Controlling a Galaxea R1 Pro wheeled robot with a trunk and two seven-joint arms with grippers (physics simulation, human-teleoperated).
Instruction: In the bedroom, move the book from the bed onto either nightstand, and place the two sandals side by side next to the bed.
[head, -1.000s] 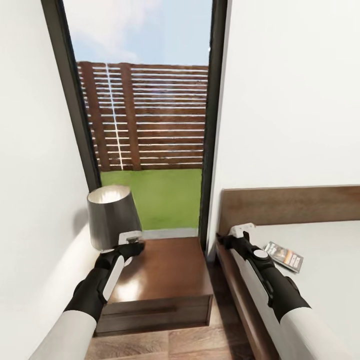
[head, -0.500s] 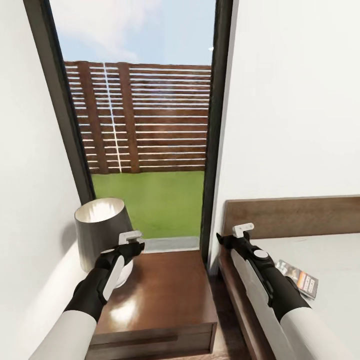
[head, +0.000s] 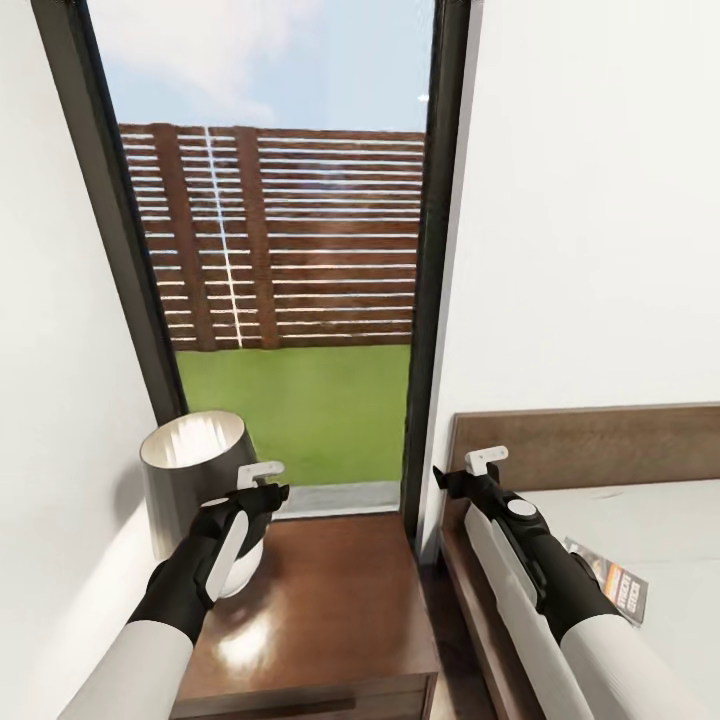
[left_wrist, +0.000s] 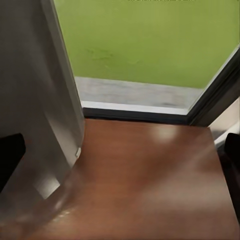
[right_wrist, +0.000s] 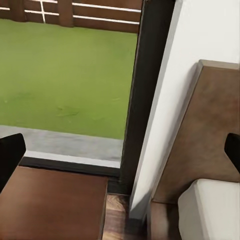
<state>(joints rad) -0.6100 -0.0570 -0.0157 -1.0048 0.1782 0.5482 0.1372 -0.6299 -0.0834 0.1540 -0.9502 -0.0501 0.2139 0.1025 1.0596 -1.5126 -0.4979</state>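
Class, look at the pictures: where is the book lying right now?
In the head view the book lies flat on the bed at the right, just beside the right arm, with the nightstand across the gap to its left.

I note the nightstand (head: 330, 610) bearing one lamp (head: 200, 490) at its back left corner. The bed (head: 660, 530) carries the book (head: 612, 588) near its left edge.
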